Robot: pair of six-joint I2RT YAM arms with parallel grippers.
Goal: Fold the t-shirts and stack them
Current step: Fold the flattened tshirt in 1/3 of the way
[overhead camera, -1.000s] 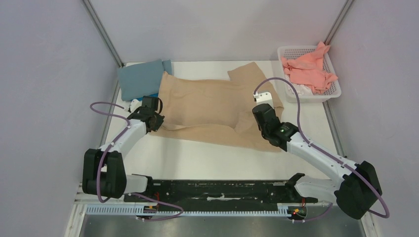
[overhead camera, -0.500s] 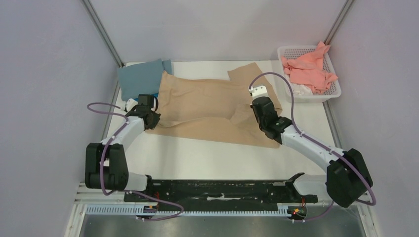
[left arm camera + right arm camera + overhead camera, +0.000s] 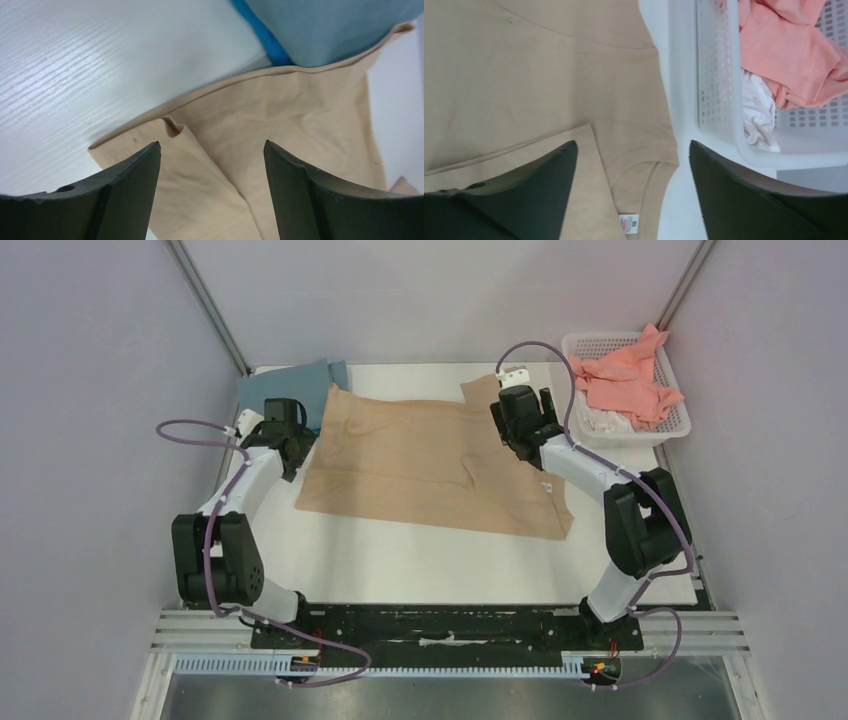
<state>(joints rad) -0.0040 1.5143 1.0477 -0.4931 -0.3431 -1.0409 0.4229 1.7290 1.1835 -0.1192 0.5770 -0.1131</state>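
Beige-tan cotton short-sleeved t-shirt [image 3: 430, 460]: spread flat across the middle of the white table [image 3: 400, 560], one layer doubled over the other, and its neckline at the right carries a small white label [image 3: 629, 222]. Its far-left corner overlaps the grey-blue folded cotton t-shirt [image 3: 280, 395], which lies at the far-left corner of the table. A bright blue cloth edge [image 3: 260, 35] shows from under the grey-blue one in the left wrist view. Salmon-pink crumpled t-shirt [image 3: 625, 375]: heaped in the white plastic lattice basket [image 3: 672, 428] at the far right of the table, spilling over the rim, with a bunched white cloth [image 3: 756, 115] beneath it. The basket stands just beside the beige shirt's right edge, a strip of bare table between them. Left gripper [image 3: 292, 443]: above the beige shirt's left edge near the grey-blue shirt, jaws spread apart with nothing between them. Right gripper [image 3: 520, 420]: above the shirt's far-right part near the neckline, close to the basket wall, jaws likewise parted and holding nothing. Purple cables [image 3: 200, 430]: looped along both arms, clear of the cloth.
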